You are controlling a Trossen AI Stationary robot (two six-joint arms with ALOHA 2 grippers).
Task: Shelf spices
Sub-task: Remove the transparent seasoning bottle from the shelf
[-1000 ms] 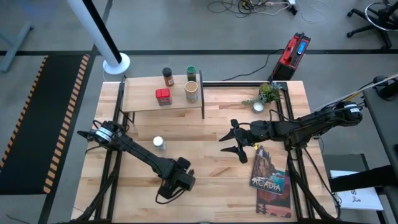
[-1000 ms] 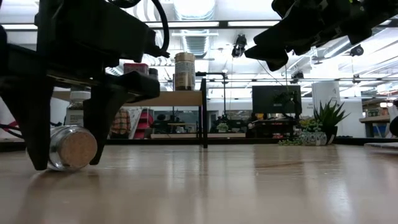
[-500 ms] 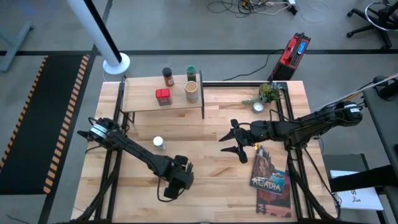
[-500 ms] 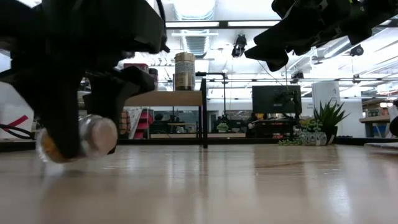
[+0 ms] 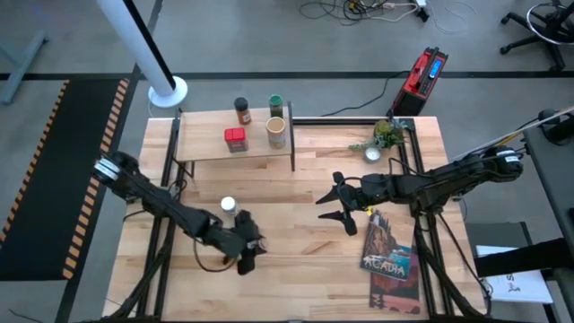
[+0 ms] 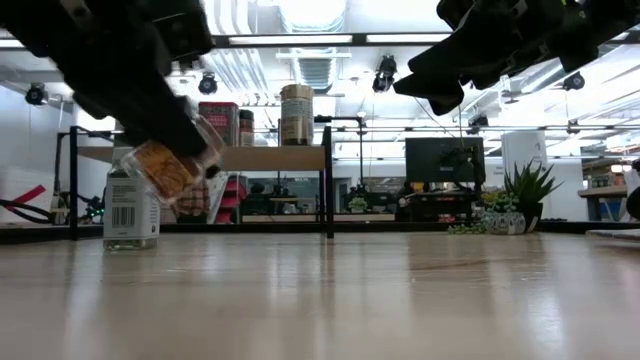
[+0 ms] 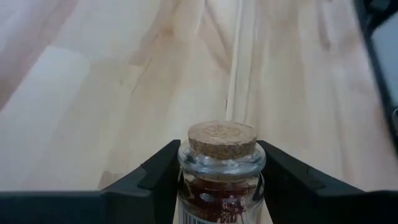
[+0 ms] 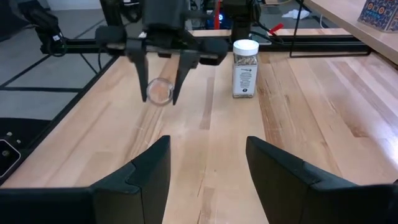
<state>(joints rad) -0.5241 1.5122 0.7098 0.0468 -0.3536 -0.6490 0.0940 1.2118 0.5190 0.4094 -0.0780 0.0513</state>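
High view: four spices sit on the shelf (image 5: 235,144), left gripper (image 5: 244,254) clamps a corked jar (image 7: 221,168) off the table, white-capped jar (image 5: 229,206) waits, right gripper (image 5: 338,203) idles open.
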